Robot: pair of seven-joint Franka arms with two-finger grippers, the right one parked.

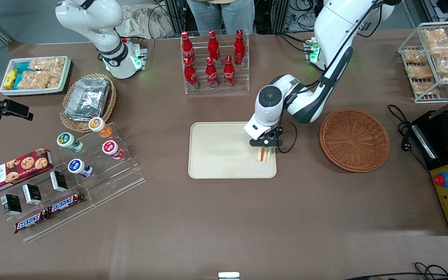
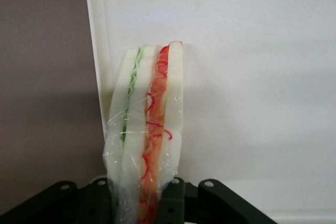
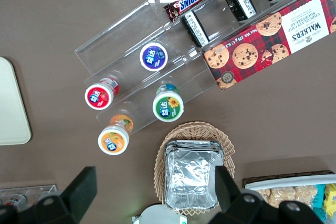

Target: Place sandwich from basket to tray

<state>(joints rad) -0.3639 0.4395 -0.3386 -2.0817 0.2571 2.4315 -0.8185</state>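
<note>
Over the tray [image 1: 216, 149] corner nearest the empty basket [image 1: 354, 140], my tool [image 1: 264, 149] grips the sandwich [image 1: 263, 154] upright.

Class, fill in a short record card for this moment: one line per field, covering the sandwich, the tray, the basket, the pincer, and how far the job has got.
sandwich: wrapped in clear film, standing on edge on the tray, near the corner toward the basket
tray: cream, flat, nothing else on it
basket: reddish-brown wicker, empty, beside the tray toward the working arm's end
pincer: above the tray, shut on the sandwich
fingers: one pad pressed to each bread face
stage: sandwich over the tray, not yet released
</note>
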